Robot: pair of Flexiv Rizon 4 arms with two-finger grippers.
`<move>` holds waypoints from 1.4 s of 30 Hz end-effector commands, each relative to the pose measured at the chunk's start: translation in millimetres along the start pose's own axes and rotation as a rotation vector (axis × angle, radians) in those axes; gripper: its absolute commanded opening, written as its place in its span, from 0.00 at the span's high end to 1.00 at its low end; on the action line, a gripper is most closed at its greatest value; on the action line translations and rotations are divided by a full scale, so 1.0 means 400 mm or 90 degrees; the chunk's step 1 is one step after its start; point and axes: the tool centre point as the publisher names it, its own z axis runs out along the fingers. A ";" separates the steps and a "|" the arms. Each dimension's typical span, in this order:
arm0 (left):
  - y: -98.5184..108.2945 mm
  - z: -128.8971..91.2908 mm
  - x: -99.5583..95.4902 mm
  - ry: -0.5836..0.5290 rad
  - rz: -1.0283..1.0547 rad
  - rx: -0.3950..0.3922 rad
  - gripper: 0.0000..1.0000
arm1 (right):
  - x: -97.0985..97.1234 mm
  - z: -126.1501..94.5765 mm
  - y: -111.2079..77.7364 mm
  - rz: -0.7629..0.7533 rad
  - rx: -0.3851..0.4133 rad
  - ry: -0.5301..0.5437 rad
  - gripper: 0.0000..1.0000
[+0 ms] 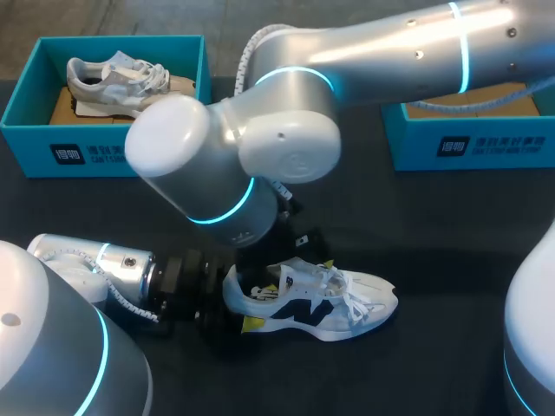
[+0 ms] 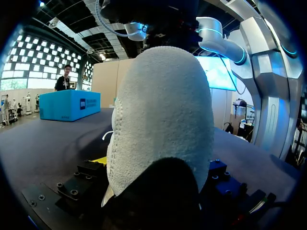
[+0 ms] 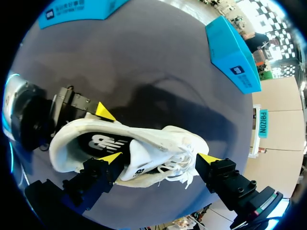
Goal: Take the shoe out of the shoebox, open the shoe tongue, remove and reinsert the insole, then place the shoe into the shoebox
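Note:
A white shoe (image 1: 321,303) with dark side markings stands upright on the black table, toe pointing right. My left gripper (image 1: 241,302) lies low at the heel (image 2: 160,120), one finger on each side, shut on it. One of its yellow fingertips (image 3: 103,111) presses the heel's side. My right gripper (image 3: 159,158) hangs open over the shoe, one finger at the mouth and the other past the laces. The white tongue (image 3: 141,160) stands up between them. Inside the shoe the dark insole (image 3: 100,141) shows. My right arm's elbow hides most of its gripper (image 1: 290,260) in the head view.
A blue shoebox (image 1: 104,156) at the back left holds another grey-and-white shoe (image 1: 121,78). A second blue shoebox (image 1: 468,143) stands at the back right, partly behind my right arm. The dark tabletop (image 1: 434,225) lies bare between the shoe and the boxes.

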 end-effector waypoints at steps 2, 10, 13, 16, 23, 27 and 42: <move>0.000 0.001 -0.002 -0.001 0.000 -0.002 1.00 | 0.011 0.009 -0.014 0.381 0.002 -0.192 0.00; 0.000 0.001 -0.002 -0.001 0.000 -0.002 1.00 | -0.040 0.009 -0.034 0.390 0.008 -0.176 0.00; 0.000 0.001 -0.002 -0.001 0.000 -0.002 1.00 | -0.056 0.004 -0.041 0.390 0.011 -0.167 0.00; 0.000 0.001 -0.002 -0.001 0.000 -0.002 1.00 | -0.066 -0.002 -0.043 0.383 0.013 -0.157 0.00; 0.000 0.001 -0.002 -0.001 0.000 -0.002 1.00 | -0.053 0.007 -0.039 0.357 0.027 -0.137 0.00; 0.000 0.001 -0.002 -0.001 0.000 -0.002 1.00 | -0.059 0.005 -0.051 0.352 0.029 -0.118 0.01; 0.000 0.001 -0.002 -0.001 0.000 -0.002 1.00 | -0.101 -0.024 -0.069 0.302 0.064 -0.090 0.31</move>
